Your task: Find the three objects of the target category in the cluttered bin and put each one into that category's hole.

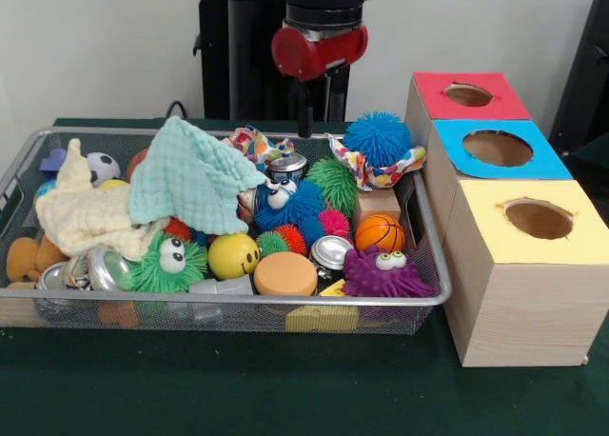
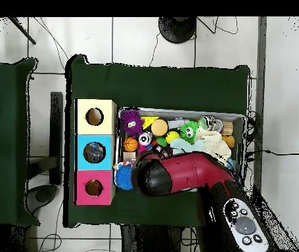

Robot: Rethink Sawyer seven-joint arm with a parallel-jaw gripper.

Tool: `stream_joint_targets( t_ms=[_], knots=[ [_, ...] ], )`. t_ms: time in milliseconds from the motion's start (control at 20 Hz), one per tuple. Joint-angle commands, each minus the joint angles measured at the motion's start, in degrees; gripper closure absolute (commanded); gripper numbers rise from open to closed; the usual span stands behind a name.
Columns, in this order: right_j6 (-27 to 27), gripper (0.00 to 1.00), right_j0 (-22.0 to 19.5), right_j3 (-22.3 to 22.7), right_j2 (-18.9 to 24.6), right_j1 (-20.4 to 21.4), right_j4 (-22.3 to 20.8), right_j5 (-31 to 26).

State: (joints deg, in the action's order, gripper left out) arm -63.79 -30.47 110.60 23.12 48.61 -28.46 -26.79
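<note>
I hold gripper [image 1: 304, 122] over bin [image 1: 433, 298] far rim, 12 o'clock; finger state unreadable. Plush targets unseen, likely buried under cloths [image 1: 190, 174]. Red-top hole [image 1: 467, 94] at 2 o'clock. Risk: blind descent snags cloth, grabs spiky ball [image 1: 379, 137].

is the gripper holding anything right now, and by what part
No: the gripper hangs above the bin's far edge, and nothing shows in it.
</note>
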Motion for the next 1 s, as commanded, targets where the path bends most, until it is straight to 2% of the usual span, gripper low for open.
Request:
stream_joint_targets(
  t_ms=[50,450,550,850,1000],
  knots=[
    [-11.41,0.0,0.34,4.32,-2.78,-4.13,-0.15,4.79],
    [-11.47,0.0,2.12,5.34,-4.55,-5.81,-0.54,7.07],
    [-13.26,0.0,3.4,5.07,-6.73,-6.07,0.24,6.26],
    [-11.69,0.0,2.7,4.56,-6.11,-8.47,0.8,7.84],
    [-10.3,0.0,1.2,5.5,-4.11,-8.86,2.08,6.66]
  ],
)
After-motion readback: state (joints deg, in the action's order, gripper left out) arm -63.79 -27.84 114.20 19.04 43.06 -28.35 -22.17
